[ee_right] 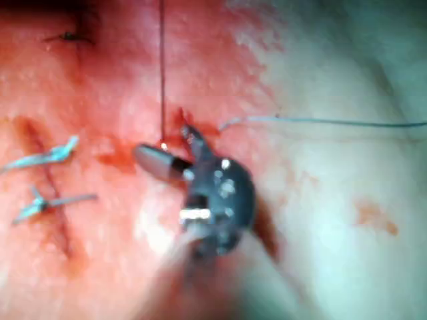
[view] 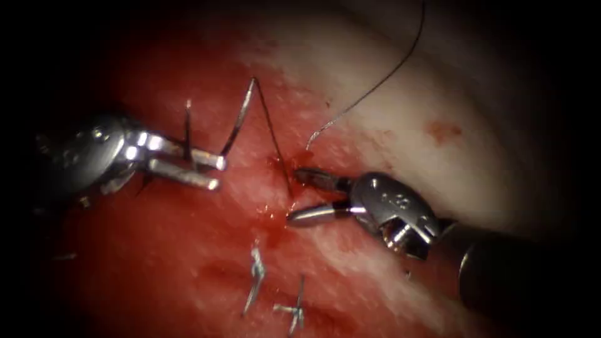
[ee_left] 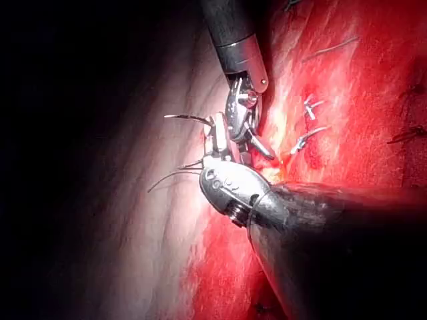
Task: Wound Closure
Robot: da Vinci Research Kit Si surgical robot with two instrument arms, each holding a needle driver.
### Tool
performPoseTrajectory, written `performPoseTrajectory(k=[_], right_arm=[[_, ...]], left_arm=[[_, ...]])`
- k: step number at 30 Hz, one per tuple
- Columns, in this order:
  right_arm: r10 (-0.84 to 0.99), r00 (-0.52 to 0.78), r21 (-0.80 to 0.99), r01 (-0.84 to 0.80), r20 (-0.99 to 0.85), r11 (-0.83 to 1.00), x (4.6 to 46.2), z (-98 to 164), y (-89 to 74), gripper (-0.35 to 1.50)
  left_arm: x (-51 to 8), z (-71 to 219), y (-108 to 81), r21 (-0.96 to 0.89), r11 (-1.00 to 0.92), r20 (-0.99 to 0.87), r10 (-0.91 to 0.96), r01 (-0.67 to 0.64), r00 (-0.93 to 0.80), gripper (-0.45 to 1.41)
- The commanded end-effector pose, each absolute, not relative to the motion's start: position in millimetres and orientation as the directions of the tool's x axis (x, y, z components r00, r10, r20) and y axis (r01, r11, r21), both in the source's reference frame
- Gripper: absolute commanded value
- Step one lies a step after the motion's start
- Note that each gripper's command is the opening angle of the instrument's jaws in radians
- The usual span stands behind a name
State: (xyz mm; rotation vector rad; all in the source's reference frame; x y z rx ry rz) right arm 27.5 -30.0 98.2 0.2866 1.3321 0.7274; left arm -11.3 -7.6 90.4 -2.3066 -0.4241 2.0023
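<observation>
Jaws, left tool: parted a little, the upper one touching the needle near its lower end; they hold it.
Jaws, right tool: spread wide at the cut, holding nothing.
Needle: held by the left tool above the tissue, left of the cut.
Thread: runs from the needle's top into the cut; another strand trails to the right.
Progress: two finished stitches lie lower down; this stitch is passed but not tied.
</observation>
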Motion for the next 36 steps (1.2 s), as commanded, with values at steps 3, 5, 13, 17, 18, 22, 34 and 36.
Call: performPoseTrajectory(k=[3,5,13,17,18,22,34,36], right_arm=[[0.624,0.090,0.579,-0.289,-0.776,0.762,29.6,99.2,-31.1,1.15],[0.623,0.093,0.577,-0.291,-0.777,0.763,29.9,99.4,-31.3,1.11],[0.622,0.085,0.579,-0.288,-0.778,0.763,29.3,99.5,-31.1,-0.25],[0.624,0.093,0.578,-0.294,-0.776,0.762,28.3,99.2,-31.3,-0.35],[0.625,0.093,0.579,-0.292,-0.775,0.761,28.1,99.0,-31.3,-0.35],[0.629,0.096,0.584,-0.285,-0.772,0.760,27.7,97.4,-32.0,-0.35],[0.625,0.095,0.593,-0.231,-0.775,0.771,27.5,89.5,-37.3,-0.35],[0.624,0.094,0.595,-0.222,-0.775,0.772,27.5,87.7,-38.6,-0.35]], left_arm=[[-11.9,90.8,-7.5,-0.222,-0.961,-0.963,0.242,0.164,0.117,-0.45],[-11.9,90.7,-7.5,-0.222,-0.961,-0.963,0.242,0.163,0.117,-0.45],[-11.9,90.5,-7.6,-0.221,-0.961,-0.963,0.243,0.167,0.119,-0.45],[-11.8,90.4,-7.9,-0.220,-0.961,-0.963,0.242,0.169,0.120,-0.45],[-11.7,90.4,-8.0,-0.220,-0.961,-0.963,0.241,0.169,0.120,-0.45],[-11.1,91.0,-8.8,-0.212,-0.962,-0.965,0.234,0.173,0.118,-0.45],[-8.9,92.3,-11.8,-0.192,-0.966,-0.972,0.212,0.175,0.105,-0.45],[-8.6,92.3,-12.2,-0.191,-0.967,-0.973,0.209,0.169,0.099,-0.45]])
